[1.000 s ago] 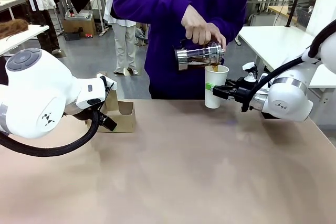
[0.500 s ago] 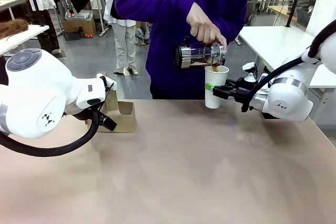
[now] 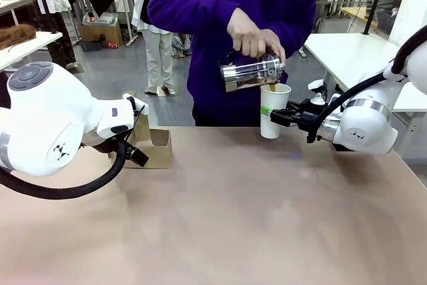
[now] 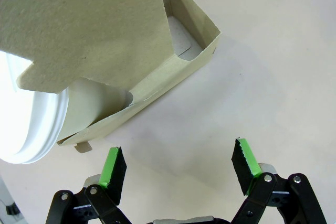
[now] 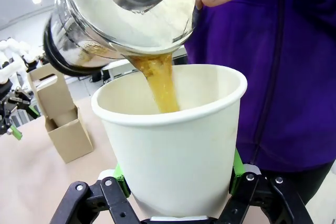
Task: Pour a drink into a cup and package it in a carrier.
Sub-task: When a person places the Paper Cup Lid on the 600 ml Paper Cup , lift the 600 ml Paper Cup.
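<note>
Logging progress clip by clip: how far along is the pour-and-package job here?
Done: the robot's right hand is shut on the cup, holding it upright. In hand: the person's hand tips the jug and the drink streams into the cup. Left: finishing the pour, then setting the cup into the carrier, which waits with a free slot by the open left hand.

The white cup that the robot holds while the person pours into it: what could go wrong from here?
1. The drink streams from the tilted press jug near the cup rim; a small wobble might spill it over the right gripper.
2. The cup is paper and lidless, pinched by its sides; filling up, it could buckle or slip.
3. The carrier stands well off to the side, so carrying may slosh.
</note>
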{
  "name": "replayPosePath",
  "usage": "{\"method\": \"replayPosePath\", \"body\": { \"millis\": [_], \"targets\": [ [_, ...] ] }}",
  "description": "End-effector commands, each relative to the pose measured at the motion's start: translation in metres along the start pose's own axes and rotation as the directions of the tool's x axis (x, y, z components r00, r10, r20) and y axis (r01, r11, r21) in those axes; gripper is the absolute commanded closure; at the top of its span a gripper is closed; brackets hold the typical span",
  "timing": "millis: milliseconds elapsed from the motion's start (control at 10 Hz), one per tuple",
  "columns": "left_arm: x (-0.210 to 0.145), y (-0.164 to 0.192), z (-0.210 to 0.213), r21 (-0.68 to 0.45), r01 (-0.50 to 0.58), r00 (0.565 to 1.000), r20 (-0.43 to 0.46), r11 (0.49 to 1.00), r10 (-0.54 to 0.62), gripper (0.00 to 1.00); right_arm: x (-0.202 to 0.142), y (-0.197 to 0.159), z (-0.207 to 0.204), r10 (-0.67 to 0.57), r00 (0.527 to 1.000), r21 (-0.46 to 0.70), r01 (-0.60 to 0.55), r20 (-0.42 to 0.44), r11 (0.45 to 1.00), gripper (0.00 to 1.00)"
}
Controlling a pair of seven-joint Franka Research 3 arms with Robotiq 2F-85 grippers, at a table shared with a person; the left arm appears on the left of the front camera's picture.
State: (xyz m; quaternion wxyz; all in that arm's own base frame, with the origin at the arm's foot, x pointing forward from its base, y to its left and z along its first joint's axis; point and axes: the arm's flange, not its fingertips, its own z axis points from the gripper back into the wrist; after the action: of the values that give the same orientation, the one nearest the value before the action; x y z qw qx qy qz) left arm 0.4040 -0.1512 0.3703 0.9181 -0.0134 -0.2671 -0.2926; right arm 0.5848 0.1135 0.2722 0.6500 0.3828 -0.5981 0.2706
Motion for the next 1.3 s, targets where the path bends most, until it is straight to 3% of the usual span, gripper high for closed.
{"method": "replayPosePath", "body": {
  "millis": [0,1200],
  "targets": [
    [-0.0001,-0.0001,0.0004,-0.001,0.000,1.000,0.001,1.000,0.000,0.00,0.0020,0.0020,-0.0018,-0.009,1.000,-0.003,0.009,0.010,1.000,0.20],
    [-0.0001,-0.0001,0.0004,-0.001,0.000,1.000,0.001,1.000,0.000,0.00,0.0020,0.0020,-0.0018,-0.009,1.000,-0.003,0.009,0.010,1.000,0.20]
  ]
}}
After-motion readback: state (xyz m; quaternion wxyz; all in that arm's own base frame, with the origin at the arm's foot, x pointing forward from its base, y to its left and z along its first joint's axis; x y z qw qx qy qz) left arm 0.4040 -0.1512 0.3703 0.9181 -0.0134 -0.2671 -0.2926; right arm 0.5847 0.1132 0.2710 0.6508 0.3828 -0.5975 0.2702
